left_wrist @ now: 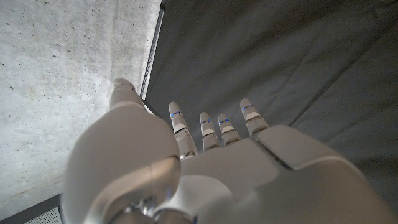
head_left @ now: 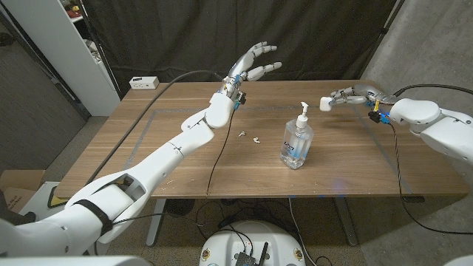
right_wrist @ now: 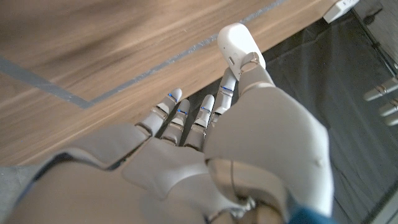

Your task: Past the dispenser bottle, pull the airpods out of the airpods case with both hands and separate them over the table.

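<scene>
Head view is showing your left hand (head_left: 253, 63) raised above the far edge of the wooden table (head_left: 148, 159), fingers spread wide and holding nothing. Left wrist view is confirming this: the fingers (left_wrist: 177, 121) are reaching out apart toward a dark curtain (left_wrist: 280, 56) and a concrete wall (left_wrist: 56, 74), with no object between them.

Your right hand (head_left: 349, 97) is hovering over the far right part of the table and is pinching the airpods case (head_left: 325, 103), a small white rounded piece, at its fingertips. In the right wrist view the case (right_wrist: 237, 45) is sitting at the tip of the thumb side, above the wood; whether its lid is open, you cannot tell from these views.

Two small white pieces, apparently the airpods (head_left: 250, 136), are lying on the table near the centre, close together but apart, to the left of the dispenser bottle (head_left: 297, 139). The bottle is standing upright, clear, with a white pump, between the airpods and the right hand. A white power strip (head_left: 144, 82) is lying at the far left corner.
</scene>
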Robot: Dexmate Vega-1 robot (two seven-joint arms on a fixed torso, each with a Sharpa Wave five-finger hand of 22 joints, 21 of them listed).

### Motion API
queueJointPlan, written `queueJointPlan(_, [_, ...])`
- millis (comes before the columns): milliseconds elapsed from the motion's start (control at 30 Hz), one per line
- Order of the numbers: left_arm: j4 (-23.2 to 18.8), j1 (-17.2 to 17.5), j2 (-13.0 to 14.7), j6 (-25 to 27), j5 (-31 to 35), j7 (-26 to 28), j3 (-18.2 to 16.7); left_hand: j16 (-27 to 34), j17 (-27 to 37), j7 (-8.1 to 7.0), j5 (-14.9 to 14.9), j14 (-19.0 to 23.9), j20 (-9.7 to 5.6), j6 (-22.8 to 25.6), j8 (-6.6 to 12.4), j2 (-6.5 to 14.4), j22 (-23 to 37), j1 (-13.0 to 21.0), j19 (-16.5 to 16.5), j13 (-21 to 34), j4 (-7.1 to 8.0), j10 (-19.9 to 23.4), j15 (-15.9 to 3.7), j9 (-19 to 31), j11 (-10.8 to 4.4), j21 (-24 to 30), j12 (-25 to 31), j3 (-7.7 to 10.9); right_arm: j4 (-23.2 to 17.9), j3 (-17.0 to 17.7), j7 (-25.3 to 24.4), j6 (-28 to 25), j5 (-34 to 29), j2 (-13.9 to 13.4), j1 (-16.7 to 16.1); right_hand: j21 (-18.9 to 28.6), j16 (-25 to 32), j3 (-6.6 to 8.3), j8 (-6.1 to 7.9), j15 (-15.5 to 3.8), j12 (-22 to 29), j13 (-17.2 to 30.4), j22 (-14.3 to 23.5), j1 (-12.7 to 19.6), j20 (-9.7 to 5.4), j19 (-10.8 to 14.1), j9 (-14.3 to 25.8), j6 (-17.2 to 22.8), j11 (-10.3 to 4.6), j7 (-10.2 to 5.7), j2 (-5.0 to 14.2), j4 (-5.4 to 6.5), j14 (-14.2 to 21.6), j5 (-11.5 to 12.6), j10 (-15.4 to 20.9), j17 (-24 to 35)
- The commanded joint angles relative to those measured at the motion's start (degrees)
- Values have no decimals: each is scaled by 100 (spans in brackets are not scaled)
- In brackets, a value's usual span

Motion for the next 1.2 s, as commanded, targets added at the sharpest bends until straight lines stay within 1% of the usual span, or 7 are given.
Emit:
queueJointPlan(33, [-127,50,93,203,65,99,-61,-29,23,52,-25,-57,44,24,-23,40,3,-81,-46,12,45,6,32,23,12,-32,-7,-4,-168,-420,499,-651,-305,-394,244,-32,3,32,19,-398,-47,-15,2,38,-19,-49,1285,215,-6,-205,-22,-25,-72,35,-36,-52])
queueJointPlan(333, [-220,113,123,378,99,193,-85,-28,17,70,-63,-76,25,68,-6,77,-1,-150,-55,10,78,16,32,24,34,-36,-10,-7,-185,-827,715,-885,-804,-391,542,-42,22,32,12,-399,-79,-40,-2,33,-14,-60,1292,195,-6,-215,-13,-16,-87,33,-34,-130])
queueJointPlan(633, [-229,82,135,482,152,204,-43,-32,11,79,-90,-99,49,75,-9,96,-2,-180,-84,8,88,7,49,24,31,-47,-20,-5,19,-1265,1330,-872,-1200,-235,953,-61,37,27,3,-426,-125,-71,-5,10,-10,-88,1301,171,-15,-262,6,5,-121,30,-51,-222])
queueJointPlan(733, [-235,80,138,498,133,190,-39,-31,9,72,-101,-102,52,84,-7,105,-3,-196,-105,8,94,0,45,24,7,-54,-25,-5,160,-1469,1723,-764,-1403,-192,1178,-73,36,26,-3,-441,-136,-81,-6,3,-14,-113,1304,154,-19,-308,13,11,-146,30,-47,-253])
queueJointPlan(800, [-216,74,131,492,119,192,-35,-35,9,74,-106,-116,59,71,-13,108,-3,-205,-108,8,98,-2,48,23,15,-55,-27,-5,182,-1524,1784,-765,-1484,-164,1223,-80,40,23,-12,-449,-201,-98,-7,-11,-14,-125,1305,132,-25,-331,25,23,-181,31,-163,-300])
queueJointPlan(1167, [-70,0,103,440,66,167,3,-34,8,102,-134,-141,76,68,-15,147,-3,-264,-145,7,126,-19,64,24,34,-65,-39,-1,199,-1673,1880,-755,-1807,-36,1347,-97,59,18,-25,-476,-229,-125,-8,-34,-9,-161,1301,109,-37,-398,51,42,-202,32,-164,-377])
queueJointPlan(1200, [-64,-2,103,442,69,172,4,-34,8,114,-138,-144,77,51,-22,155,-3,-272,-153,7,129,-29,87,25,72,-66,-43,0,209,-1682,1881,-764,-1823,-16,1358,-96,64,18,-25,-473,-230,-128,-8,-37,-5,-158,1299,112,-36,-410,54,44,-198,32,-158,-386])
